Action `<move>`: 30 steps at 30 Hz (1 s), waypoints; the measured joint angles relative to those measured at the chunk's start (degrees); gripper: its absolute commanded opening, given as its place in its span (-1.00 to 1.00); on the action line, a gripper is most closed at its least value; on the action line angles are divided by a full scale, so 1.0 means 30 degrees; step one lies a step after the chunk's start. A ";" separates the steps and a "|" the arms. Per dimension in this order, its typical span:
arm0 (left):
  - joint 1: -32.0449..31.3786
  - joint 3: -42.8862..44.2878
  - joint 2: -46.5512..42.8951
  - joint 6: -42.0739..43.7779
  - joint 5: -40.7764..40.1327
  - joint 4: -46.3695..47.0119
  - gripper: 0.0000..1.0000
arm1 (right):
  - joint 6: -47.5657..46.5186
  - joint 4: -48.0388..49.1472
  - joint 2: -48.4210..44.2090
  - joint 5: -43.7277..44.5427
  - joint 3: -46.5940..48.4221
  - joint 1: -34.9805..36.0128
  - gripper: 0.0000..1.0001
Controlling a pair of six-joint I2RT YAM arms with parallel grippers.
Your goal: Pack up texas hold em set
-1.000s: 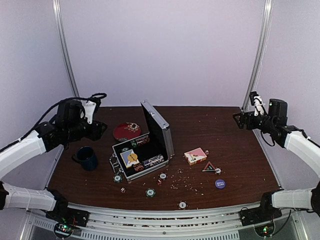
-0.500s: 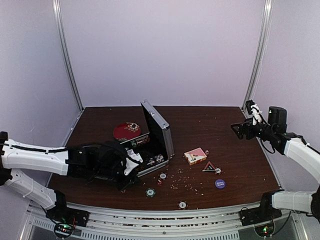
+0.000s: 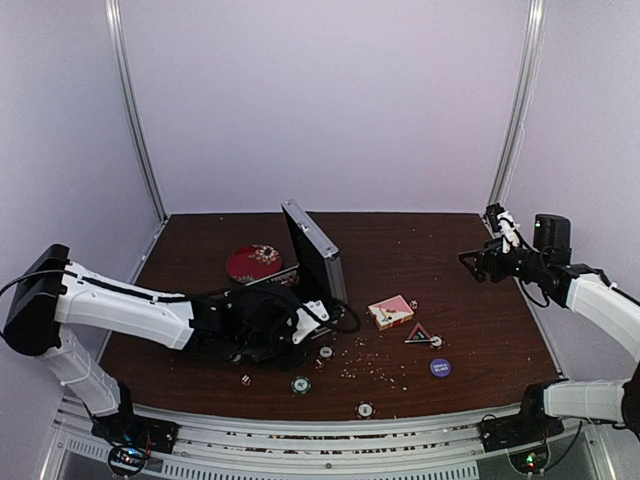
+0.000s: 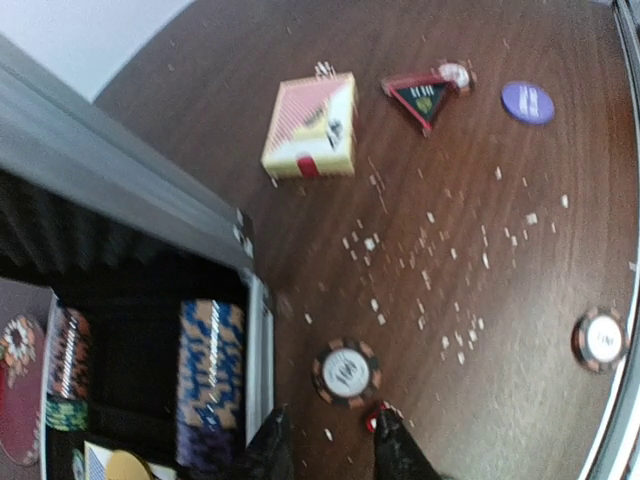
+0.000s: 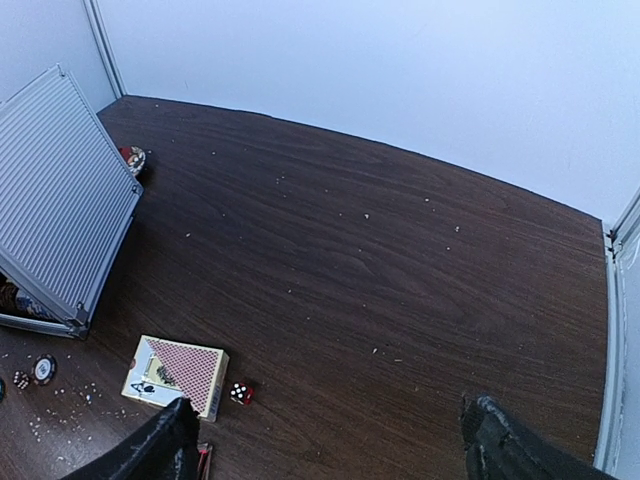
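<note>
1. The silver case [image 3: 320,255] sits open on the left-middle of the brown table [image 3: 450,245]. Its ribbed lid stands up and leans back a little. The red patterned plate [image 3: 253,262] lies just behind it, to the left.
2. The left arm stretches low across the table in front of the case. The left gripper [image 4: 330,452] is down at the case's front right corner. Its jaws are partly apart with only bare table between them, so they grip nothing.
3. Just ahead of those fingertips lies 1 dark-rimmed chip [image 4: 346,372]. A small red die [image 4: 378,411] sits right against 1 fingertip; I cannot tell whether they touch.
4. Inside the case, stacked chips [image 4: 210,380] lie on edge in rows in the black lining.
5. The pink card box [image 3: 390,312] lies flat on the table to the right of the case, clear of it. A tiny spotted die [image 5: 240,393] sits just beside it.
6. A red-edged triangle piece [image 3: 418,334] lies just right of the card box. The blue disc [image 3: 440,367] is a bit nearer the front edge.
7. 2 more loose chips lie toward the front: a green-rimmed chip [image 3: 301,384] and, nearest the edge, a pale-centred chip [image 3: 365,409].
8. Pale crumbs [image 4: 440,250] are scattered over the wood between the case and the disc.
9. The right gripper [image 5: 330,450] hangs in the air over the right side of the table. Its jaws are spread wide and empty.
</note>
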 measured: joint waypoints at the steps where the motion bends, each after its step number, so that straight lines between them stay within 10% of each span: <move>1: 0.0029 0.0160 0.0102 0.0029 -0.0277 0.0678 -0.31 | -0.0015 -0.0015 0.0000 -0.0036 0.0007 0.0000 0.81; 17: 0.1464 0.0270 0.1741 0.0138 -0.2645 0.9675 -0.38 | -0.0175 -0.0240 0.0000 -0.0073 0.0015 0.0000 0.80; 30: 0.1996 0.2346 0.4364 0.0058 -0.1967 1.1876 -0.96 | -0.0444 -0.0262 0.0000 -0.0058 0.0015 0.0000 0.80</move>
